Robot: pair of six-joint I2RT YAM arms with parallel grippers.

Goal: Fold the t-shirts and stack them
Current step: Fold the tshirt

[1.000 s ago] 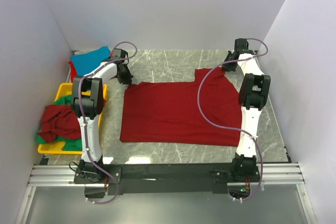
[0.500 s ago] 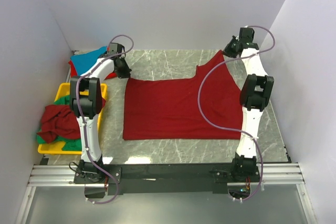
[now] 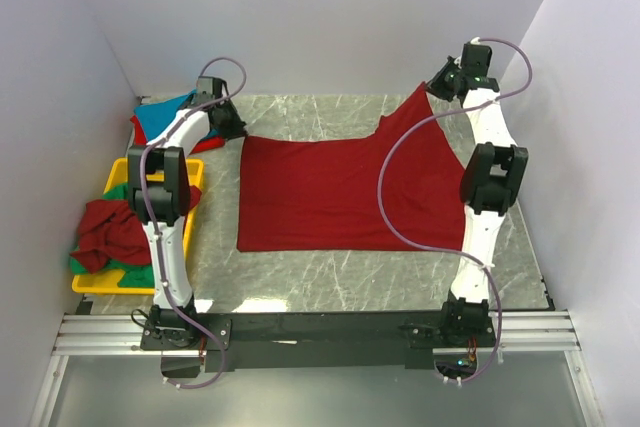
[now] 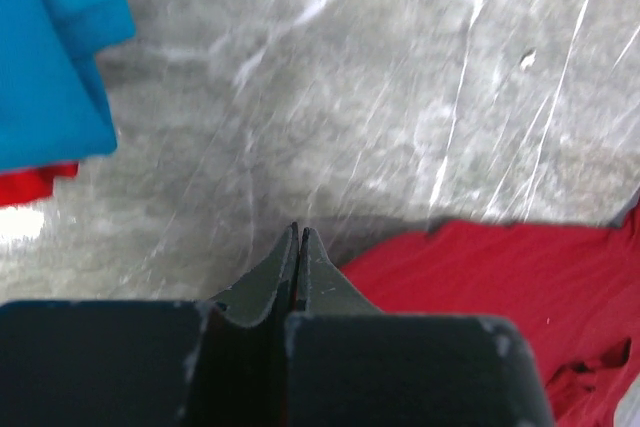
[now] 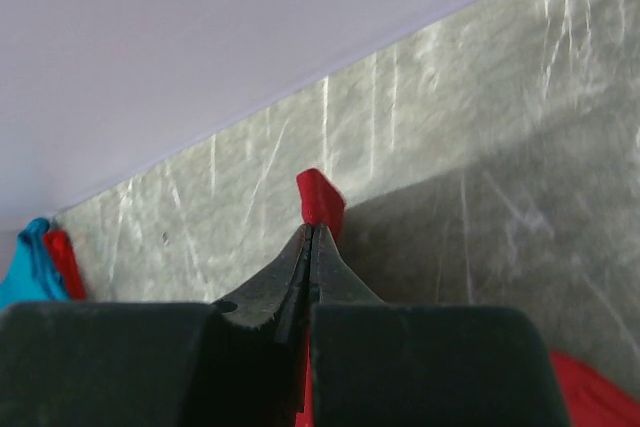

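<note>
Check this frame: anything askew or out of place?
Yes. The spread dark red t-shirt is lopsided: its far right corner is pinched in the right gripper's shut jaws and pulled up off the table, while the far left corner is held low by the left gripper. Crumpled shirts also overhang the yellow tray.

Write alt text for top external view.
The left pincer and right pincer each grip a far corner of a dark red t-shirt spread on the table, the right corner raised. At left, a yellow tray holds crumpled shirts; a turquoise shirt lies beyond.
</note>
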